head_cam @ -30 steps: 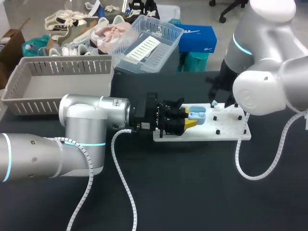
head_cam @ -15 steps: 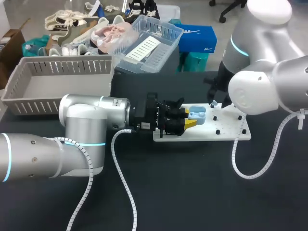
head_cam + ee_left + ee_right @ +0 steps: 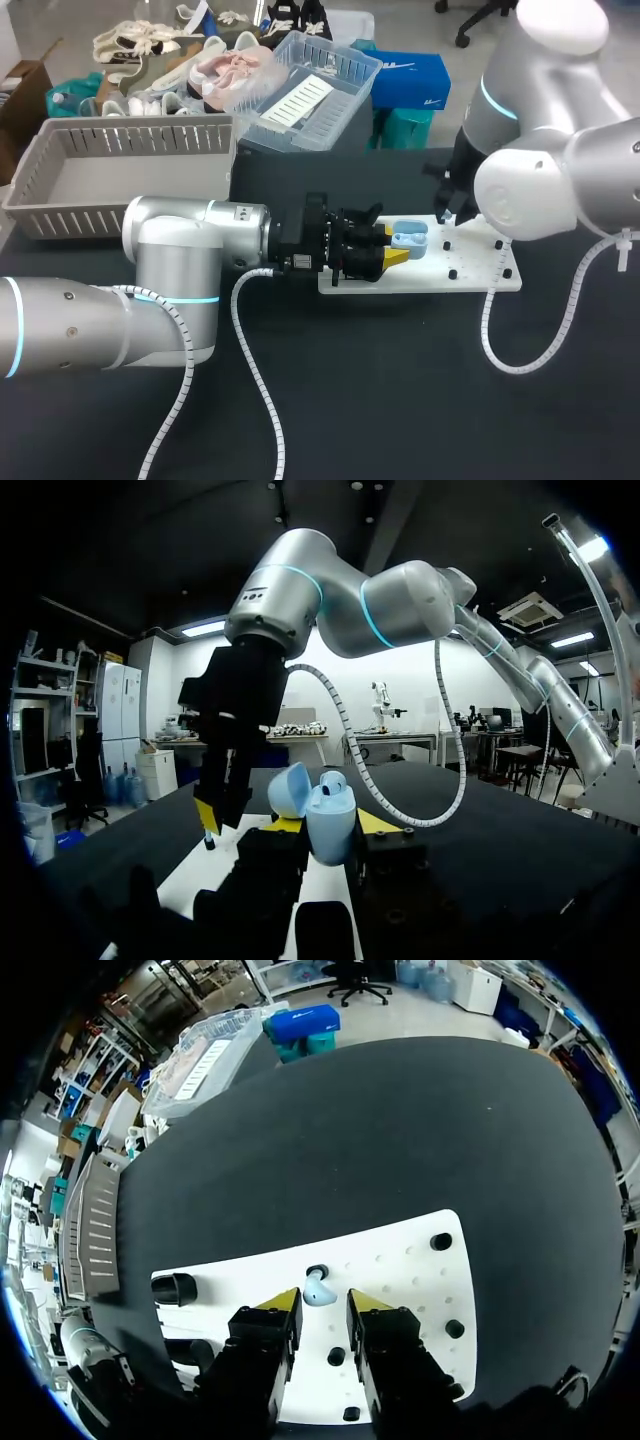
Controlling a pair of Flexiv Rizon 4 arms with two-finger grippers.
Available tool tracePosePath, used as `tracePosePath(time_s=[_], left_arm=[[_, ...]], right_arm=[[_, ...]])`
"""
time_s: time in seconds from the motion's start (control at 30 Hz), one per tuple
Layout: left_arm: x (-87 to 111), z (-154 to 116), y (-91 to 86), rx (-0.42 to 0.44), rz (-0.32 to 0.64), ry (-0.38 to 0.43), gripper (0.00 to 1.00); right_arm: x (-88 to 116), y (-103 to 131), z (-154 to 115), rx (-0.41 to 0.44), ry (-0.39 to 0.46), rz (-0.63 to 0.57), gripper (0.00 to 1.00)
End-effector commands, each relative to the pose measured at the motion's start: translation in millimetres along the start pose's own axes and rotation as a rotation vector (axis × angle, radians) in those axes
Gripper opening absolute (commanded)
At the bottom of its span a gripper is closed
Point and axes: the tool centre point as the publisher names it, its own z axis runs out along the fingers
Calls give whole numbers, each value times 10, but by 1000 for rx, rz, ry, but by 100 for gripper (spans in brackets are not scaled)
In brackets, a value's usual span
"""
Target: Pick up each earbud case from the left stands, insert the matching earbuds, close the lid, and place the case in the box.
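The left pincer lies low and level over the black bench. Its yellow tips pinch the light blue egg-shaped plastic earbud case from both sides, at the end of the flat white plastic board nearest the left arm. The hinged lid is tipped back, so the case seems to be offered mouth-up as a steady target for loading. The right pincer hangs straight above the board with its fingers spread. The small light blue earbud, seated at a black peg, sits just ahead of the gap between them, touched by neither, which looks like the line-up for a pick. Other short black pegs dot the board close by and could catch a descending fingertip. The right arm's white coiled cable droops past the board's edge. The grey slatted plastic basket stands well apart at the bench's far left corner, behind the left arm.
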Motion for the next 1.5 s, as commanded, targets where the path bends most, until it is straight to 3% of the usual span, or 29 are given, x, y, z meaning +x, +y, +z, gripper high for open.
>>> tracePosePath(time_s=[0.03,0.8,0.93,1.0,1.5], left_arm=[[6,4,11,2,0,0,0],[6,4,11,2,0,0,0],[6,4,11,2,0,0,0],[6,4,11,2,0,0,0],[6,4,11,2,0,0,0]], right_arm=[[-13,8,13,-1,3,-4,27],[-60,20,57,4,0,-7,30],[-61,17,62,3,3,-8,24],[-57,16,64,3,5,-8,0],[-40,-27,-34,-16,6,9,0]])
